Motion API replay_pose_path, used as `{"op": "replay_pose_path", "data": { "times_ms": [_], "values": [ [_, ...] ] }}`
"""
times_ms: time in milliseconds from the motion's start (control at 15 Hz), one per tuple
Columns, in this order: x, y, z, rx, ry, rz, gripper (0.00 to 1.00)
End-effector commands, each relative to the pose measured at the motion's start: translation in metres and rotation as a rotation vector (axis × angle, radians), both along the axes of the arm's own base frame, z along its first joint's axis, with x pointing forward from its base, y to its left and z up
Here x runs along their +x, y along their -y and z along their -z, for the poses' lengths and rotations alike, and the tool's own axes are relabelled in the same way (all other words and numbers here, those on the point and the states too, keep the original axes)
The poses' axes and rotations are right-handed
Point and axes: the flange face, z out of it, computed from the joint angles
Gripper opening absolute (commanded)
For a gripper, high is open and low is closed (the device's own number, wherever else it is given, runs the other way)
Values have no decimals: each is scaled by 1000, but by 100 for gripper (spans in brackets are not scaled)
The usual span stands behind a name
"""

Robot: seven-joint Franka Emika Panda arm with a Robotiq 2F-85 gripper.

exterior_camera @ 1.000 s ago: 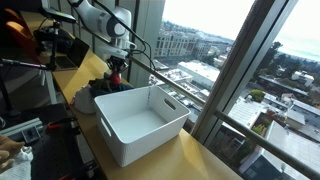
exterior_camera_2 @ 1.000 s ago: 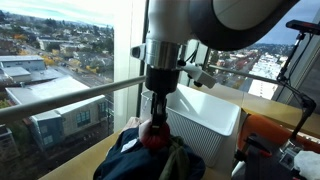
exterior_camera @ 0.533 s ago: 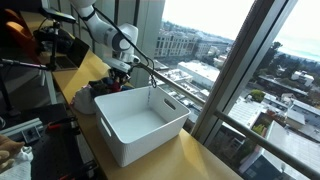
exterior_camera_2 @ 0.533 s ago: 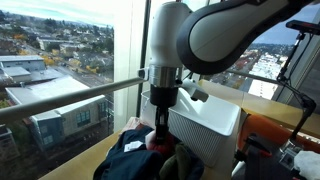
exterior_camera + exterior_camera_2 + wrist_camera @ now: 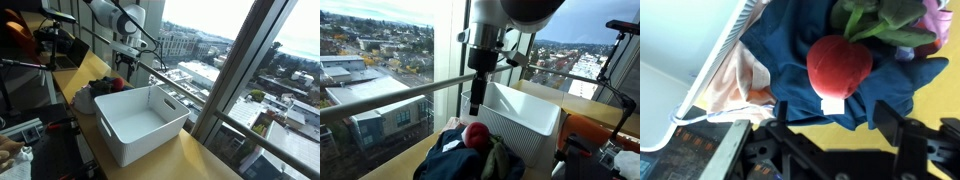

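Observation:
A round red soft thing point(image 5: 838, 62) with a white tag point(image 5: 832, 106) lies on a dark blue garment point(image 5: 790, 50) atop a pile of clothes point(image 5: 455, 158). In both exterior views my gripper point(image 5: 477, 96) point(image 5: 128, 62) hangs above the red thing point(image 5: 476, 133) point(image 5: 116, 83), clear of it. In the wrist view my gripper point(image 5: 832, 118) stands open, its two black fingers apart with nothing between them. Green leaves are attached to the red thing.
A white plastic bin point(image 5: 140, 122) point(image 5: 525, 115) stands right next to the clothes pile, its wall point(image 5: 690, 50) also in the wrist view. Everything rests on a yellow tabletop point(image 5: 935, 100) beside a big window with a railing point(image 5: 380, 95). Equipment crowds the table's far side point(image 5: 45, 45).
My gripper opened, let go of the red thing on the clothes pile, and rose up and sideways away from it.

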Motion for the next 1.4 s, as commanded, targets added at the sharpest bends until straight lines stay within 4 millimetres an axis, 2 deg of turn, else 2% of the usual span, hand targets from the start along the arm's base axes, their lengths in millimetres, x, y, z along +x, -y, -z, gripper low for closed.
{"op": "replay_pose_path", "data": {
  "times_ms": [0, 133, 267, 533, 867, 933, 1200, 1333],
  "values": [
    [7, 14, -57, 31, 25, -12, 100],
    [11, 20, -75, 36, 42, -13, 100],
    [17, 24, -81, 30, 65, -16, 100],
    [29, 37, -73, 14, 79, -109, 100],
    [23, 48, -63, -4, 7, -383, 100],
    [20, 47, -61, -3, -5, -435, 100],
    [5, 22, -65, -14, -34, -640, 100],
    [4, 17, -59, -30, -31, -742, 100]
  ]
}}
